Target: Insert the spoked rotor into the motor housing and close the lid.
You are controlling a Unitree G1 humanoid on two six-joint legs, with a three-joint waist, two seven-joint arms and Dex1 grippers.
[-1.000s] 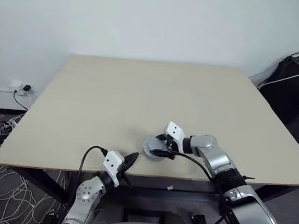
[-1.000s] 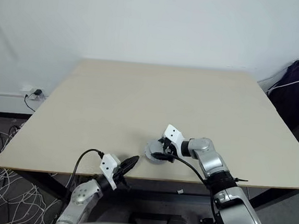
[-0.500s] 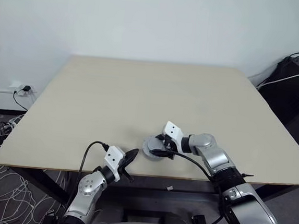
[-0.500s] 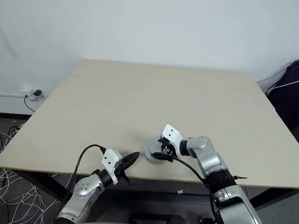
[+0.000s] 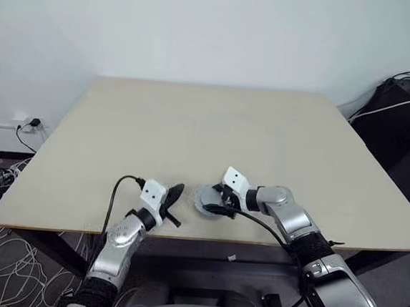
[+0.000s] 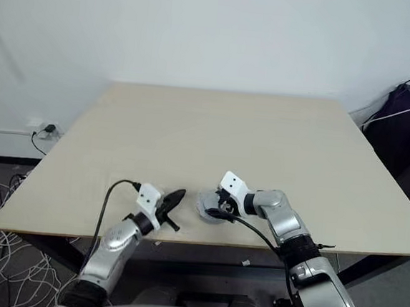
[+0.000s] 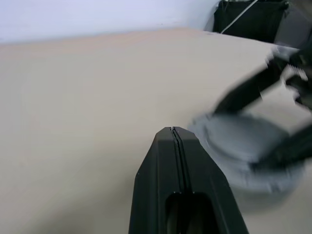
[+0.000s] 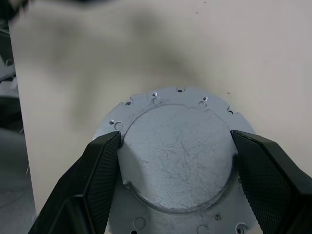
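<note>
One round grey metal piece, the motor housing (image 8: 176,156), sits near the front edge of the beige table (image 5: 192,131). Its top is a flat, finely scratched raised disc above a wider flange with small holes and a notched rim. No windings or spokes can be seen from here. The right gripper (image 8: 175,161) straddles it, its two black fingers (image 8: 100,168) spread wide and pressed against either side of the raised disc. Just beside it, the left gripper (image 7: 174,131) hovers with fingers pressed together, pointing toward the housing.
</note>
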